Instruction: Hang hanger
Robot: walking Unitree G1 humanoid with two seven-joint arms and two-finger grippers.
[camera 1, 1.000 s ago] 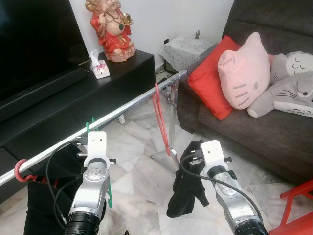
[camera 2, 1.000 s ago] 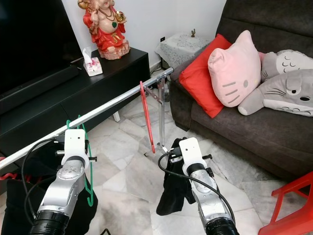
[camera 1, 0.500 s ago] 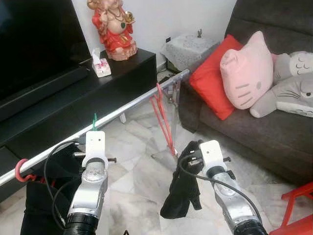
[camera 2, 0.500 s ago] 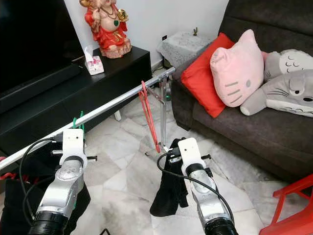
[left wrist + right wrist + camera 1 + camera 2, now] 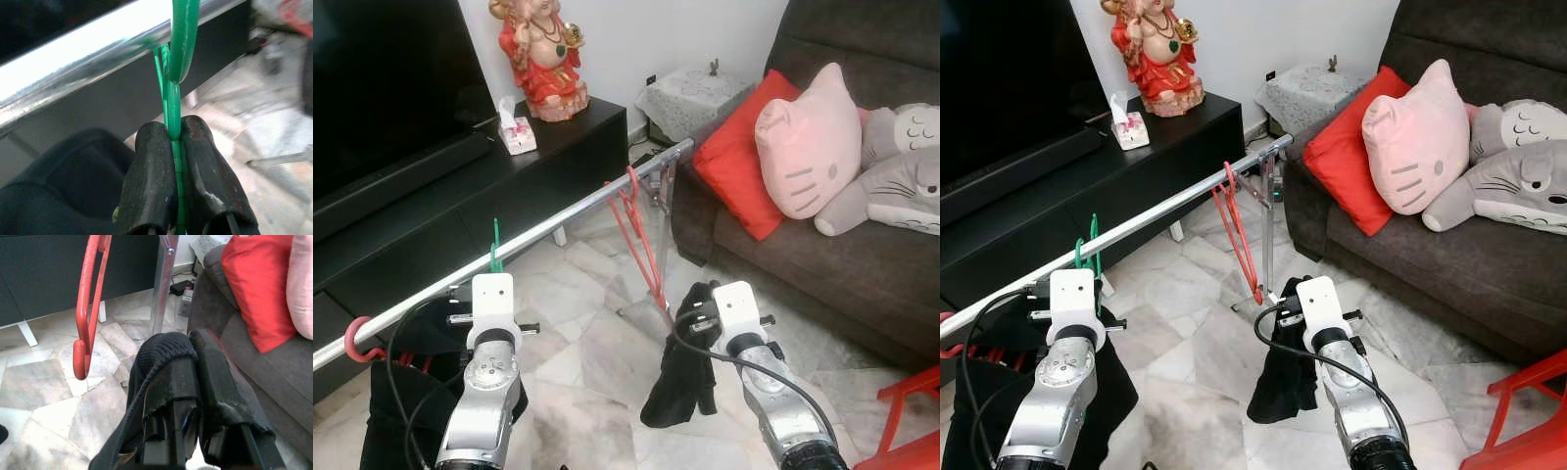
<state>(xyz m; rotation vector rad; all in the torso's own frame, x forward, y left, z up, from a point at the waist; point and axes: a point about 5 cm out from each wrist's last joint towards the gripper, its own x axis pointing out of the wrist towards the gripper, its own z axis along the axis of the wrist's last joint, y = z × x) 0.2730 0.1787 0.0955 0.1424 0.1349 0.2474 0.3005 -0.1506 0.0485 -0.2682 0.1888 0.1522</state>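
Left wrist view: my left gripper (image 5: 175, 142) pinches the green hanger (image 5: 172, 103), its hook just past my fingertips at the shiny rail (image 5: 73, 54). My right gripper (image 5: 195, 350) squeezes a black cloth (image 5: 161, 350). Beyond it hangs a red hanger (image 5: 88, 308), with the sofa (image 5: 822, 245) beside.

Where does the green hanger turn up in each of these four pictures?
Left eye view: green hanger pokes up above the left arm, at the silver rail.
Right eye view: left of centre, on the same rail.
Left wrist view: centre, pinched in the left gripper.
Right wrist view: not in it.
Shared landmark: the silver rail.
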